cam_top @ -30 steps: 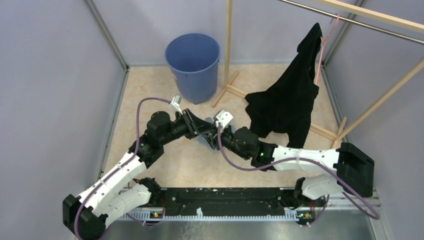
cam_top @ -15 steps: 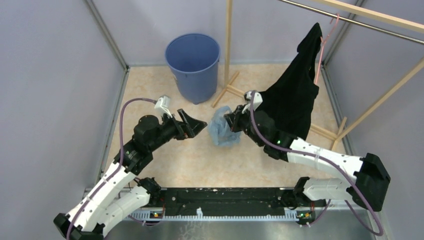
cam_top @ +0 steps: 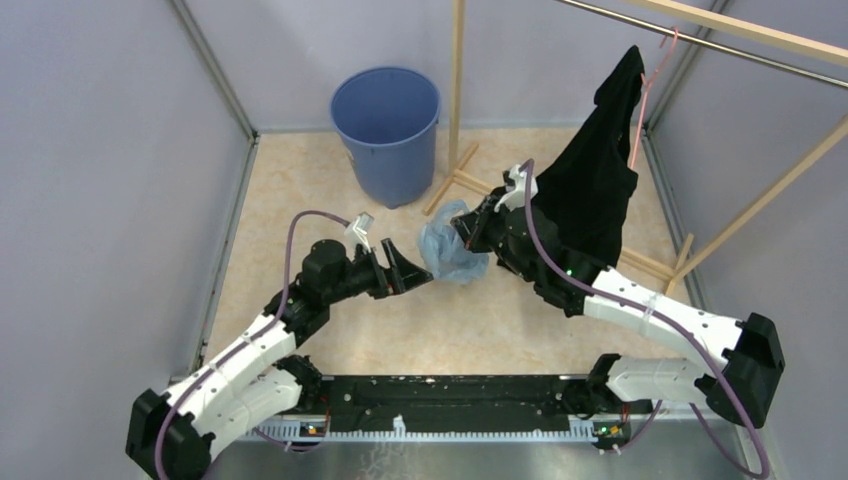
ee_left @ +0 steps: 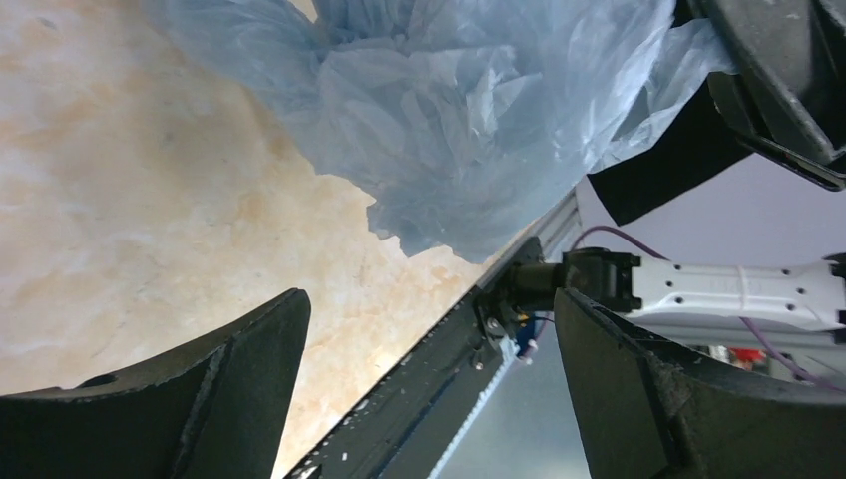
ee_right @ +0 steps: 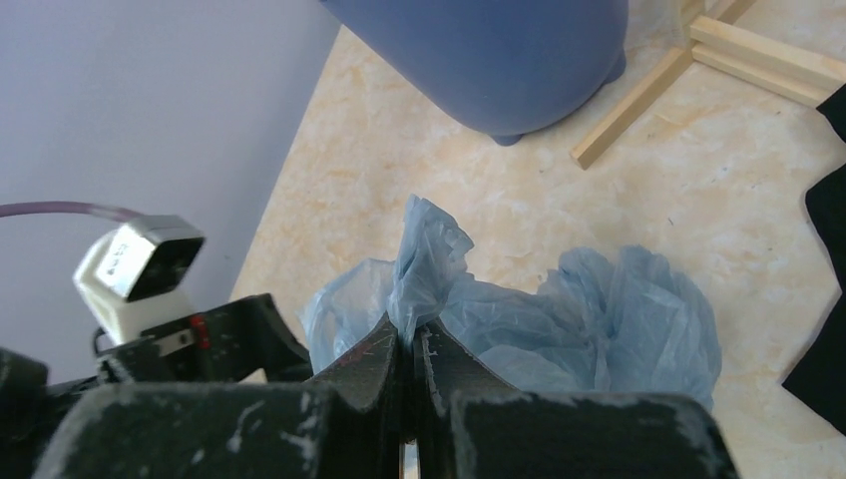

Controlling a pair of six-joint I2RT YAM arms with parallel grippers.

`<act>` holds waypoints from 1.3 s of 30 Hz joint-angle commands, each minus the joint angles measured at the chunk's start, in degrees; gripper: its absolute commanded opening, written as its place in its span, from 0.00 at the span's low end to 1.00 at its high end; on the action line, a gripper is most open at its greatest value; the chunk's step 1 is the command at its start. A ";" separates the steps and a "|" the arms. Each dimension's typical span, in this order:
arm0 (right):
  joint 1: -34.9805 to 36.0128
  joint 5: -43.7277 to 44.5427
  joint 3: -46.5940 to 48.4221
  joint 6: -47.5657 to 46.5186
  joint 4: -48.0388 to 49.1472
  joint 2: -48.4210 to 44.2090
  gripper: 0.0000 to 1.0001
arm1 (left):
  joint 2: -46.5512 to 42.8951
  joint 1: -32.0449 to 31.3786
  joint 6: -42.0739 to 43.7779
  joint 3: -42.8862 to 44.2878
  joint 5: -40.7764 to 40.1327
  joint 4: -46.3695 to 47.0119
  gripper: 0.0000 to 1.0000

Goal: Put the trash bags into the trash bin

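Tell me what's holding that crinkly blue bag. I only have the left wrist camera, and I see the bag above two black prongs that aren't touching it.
Observer: The right gripper is shut on a fold at the top of the trash bag.
Operator: Where's the bin it goes in?
Observer: The trash bin stands near the far wall, beyond the bag and to its left, apart from it.
Operator: And where are my prongs, seen from outside?
Observer: From above, the left gripper sits just left of the bag, a little nearer the arm bases.
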 commanded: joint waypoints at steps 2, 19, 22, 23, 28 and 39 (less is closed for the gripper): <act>-0.08 -2.01 1.03 0.01 1.14 -2.17 0.00 | 5.97 0.04 -3.15 -0.30 9.79 17.32 0.98; -0.15 2.25 -3.21 -17.11 -8.83 -13.84 0.00 | 8.94 1.53 12.91 8.52 -11.11 -2.47 0.29; -0.11 5.22 -3.90 -21.58 -11.84 -16.29 0.00 | 6.60 1.91 15.46 9.66 -13.61 -6.25 0.17; -0.14 6.55 -3.91 -22.56 -13.18 -17.06 0.00 | 6.07 2.09 16.20 9.89 -13.08 -6.71 0.15; -0.19 9.43 -2.70 -27.37 -15.41 -19.58 0.00 | 6.08 2.39 20.42 13.75 -13.87 -11.28 0.02; -0.12 16.36 -4.13 -26.18 -21.90 -27.44 0.00 | 13.46 4.43 24.49 20.20 -14.58 -17.75 0.00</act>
